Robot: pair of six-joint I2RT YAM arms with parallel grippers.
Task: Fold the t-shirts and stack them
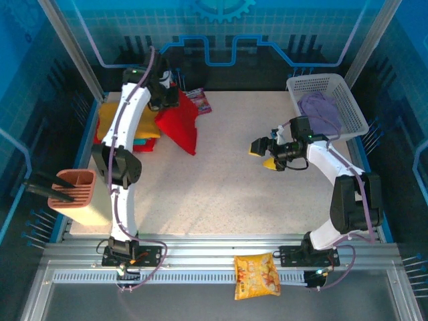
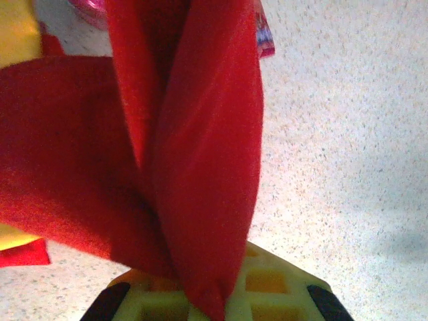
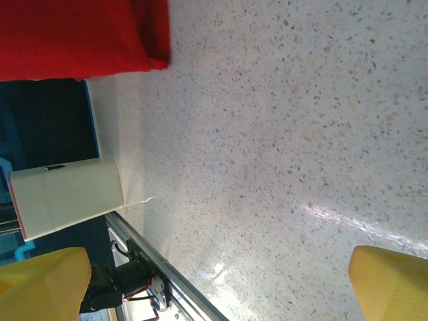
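The red t-shirt [image 1: 179, 126] hangs as a soft, matte, creased wedge over the far left of the speckled table [image 1: 227, 194], clamped in the left gripper [image 1: 162, 85]; a folded mustard and teal pile [image 1: 148, 132] lies beside it; a lilac shirt [image 1: 319, 110] fills the white lattice basket [image 1: 354, 110] at far right; the left wrist view shows the cloth pinched between yellow latticed pads [image 2: 267, 284]; the right gripper [image 1: 263, 155] hovers mid-table, jaws wide apart.

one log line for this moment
left gripper: shut on red shirt, cloth hanging | right gripper: open, empty, over table | lilac shirt: in basket
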